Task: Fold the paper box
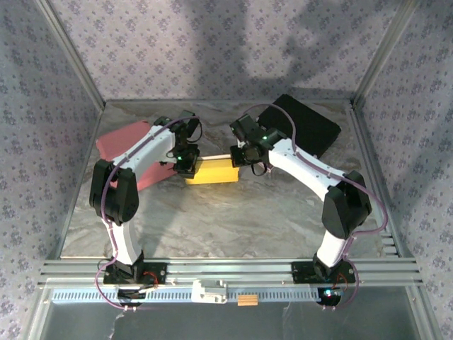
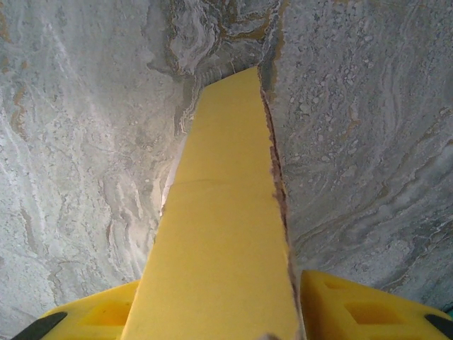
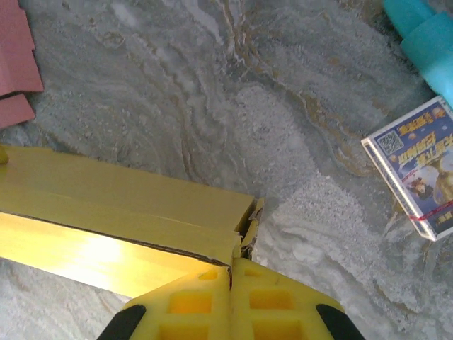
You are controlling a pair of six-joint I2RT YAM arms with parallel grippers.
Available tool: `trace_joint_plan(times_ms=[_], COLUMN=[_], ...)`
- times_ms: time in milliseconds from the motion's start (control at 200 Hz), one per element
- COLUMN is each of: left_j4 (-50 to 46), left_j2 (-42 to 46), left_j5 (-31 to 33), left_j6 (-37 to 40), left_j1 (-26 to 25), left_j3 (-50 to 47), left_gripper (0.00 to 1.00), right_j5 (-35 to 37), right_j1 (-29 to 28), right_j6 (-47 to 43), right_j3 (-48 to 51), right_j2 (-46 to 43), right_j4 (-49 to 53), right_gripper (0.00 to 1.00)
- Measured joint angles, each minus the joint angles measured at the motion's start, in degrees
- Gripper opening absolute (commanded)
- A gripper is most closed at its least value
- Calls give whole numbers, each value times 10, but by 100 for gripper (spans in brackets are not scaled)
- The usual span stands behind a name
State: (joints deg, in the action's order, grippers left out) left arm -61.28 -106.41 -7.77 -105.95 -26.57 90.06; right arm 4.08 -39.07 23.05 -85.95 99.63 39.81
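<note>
The yellow paper box (image 1: 212, 172) lay on the marbled table (image 1: 233, 219), about midway between its left and right edges and toward its far edge, with a gripper at each end. The left gripper (image 1: 185, 168) stood over the box's left end; seen from the left wrist, a long yellow panel ran out between its fingers (image 2: 368, 308), filling the gap from one to the other, so the jaws appeared clamped on it. The right gripper (image 1: 241, 157) met the box's right end with its fingers (image 3: 212, 304) pressed together at a corner; whether paper was caught between them could not be told. Pink sheets (image 1: 131, 145) lay by the table's left edge.
</note>
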Motion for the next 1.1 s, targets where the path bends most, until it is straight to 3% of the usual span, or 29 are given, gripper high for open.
trace_joint_plan(times_ms=[590,1099], left_j4=[28,49], left_j2=[12,68], left_j5=[-5,-6], left_j6=[-2,-7], left_j1=[11,21], left_j3=[-34,-50], left_gripper=[73,81], right_j5=[69,86], right_j1=[-26,-36], right_j6=[16,16], right_j3=[93,108], right_j2=[-39,-47], right_j4=[-118,-129], right_gripper=[0,0])
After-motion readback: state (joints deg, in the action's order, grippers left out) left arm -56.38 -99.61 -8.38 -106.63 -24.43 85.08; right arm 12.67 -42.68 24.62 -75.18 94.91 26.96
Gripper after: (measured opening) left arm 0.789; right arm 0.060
